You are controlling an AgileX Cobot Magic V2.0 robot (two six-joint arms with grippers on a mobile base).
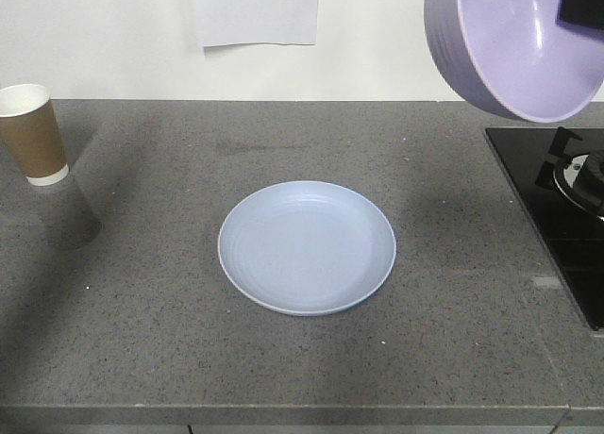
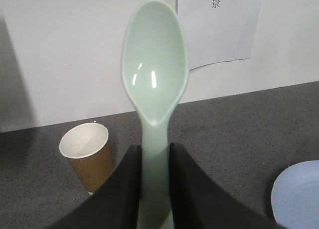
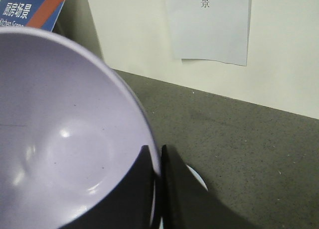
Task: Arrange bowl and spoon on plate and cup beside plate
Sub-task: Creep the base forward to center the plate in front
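Left wrist: fingers (image 2: 124, 189) pinch spoon (image 2: 154, 74); right wrist: bowl (image 1: 519, 52) seemingly rim-held, aloft.

I work in a kitchen, seemingly a staged one. A grey speckled stone countertop (image 1: 142, 340) runs along a plain white wall (image 1: 113, 38). A black glass hob (image 1: 552, 226) with a burner (image 1: 587, 177) sits at its right edge. A blue-and-orange sign (image 3: 30, 10) reads "厨房场景", meaning kitchen scene, and a labelled paper sheet (image 1: 255, 9) hangs on the wall.
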